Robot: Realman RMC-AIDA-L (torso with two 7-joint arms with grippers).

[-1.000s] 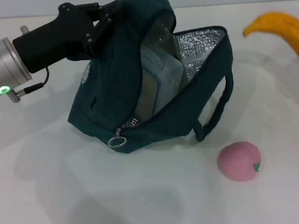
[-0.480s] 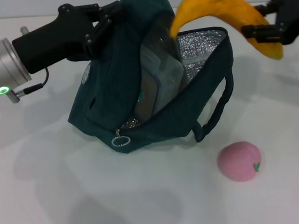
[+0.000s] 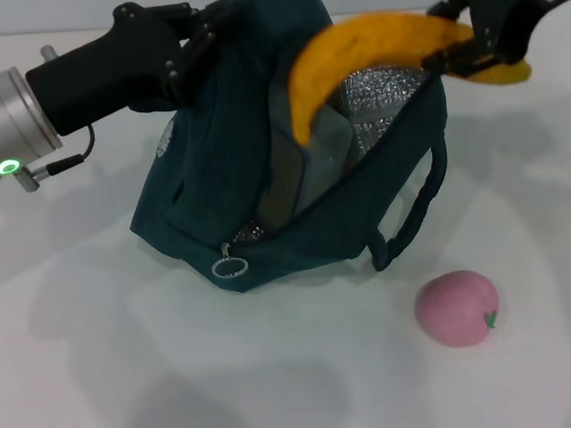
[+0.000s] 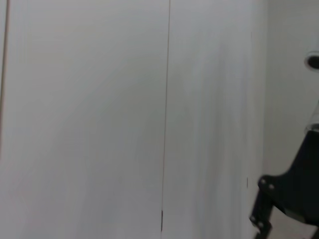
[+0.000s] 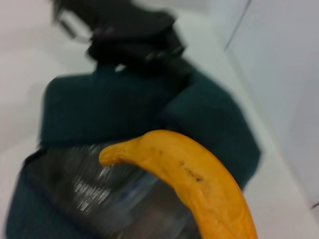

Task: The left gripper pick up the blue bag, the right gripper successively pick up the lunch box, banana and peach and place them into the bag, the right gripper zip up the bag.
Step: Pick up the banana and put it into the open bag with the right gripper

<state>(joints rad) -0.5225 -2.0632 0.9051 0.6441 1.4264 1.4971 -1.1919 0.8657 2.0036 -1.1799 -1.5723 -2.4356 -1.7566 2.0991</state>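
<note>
The blue bag stands open on the white table, its foil lining showing. My left gripper is shut on the bag's top edge and holds it up. Inside the bag the lunch box stands on edge. My right gripper is shut on the banana and holds it just above the bag's opening, one end pointing down toward the lunch box. The right wrist view shows the banana over the open blue bag. The peach lies on the table in front of the bag, to the right.
The bag's loop handle hangs toward the peach, and the ring-pull zipper sits at the bag's front corner. The left wrist view shows only a pale wall and a dark piece of arm.
My right gripper has carried the banana leftward from the far right of the table to above the bag's opening. The left gripper, the bag and the peach have stayed in place.
</note>
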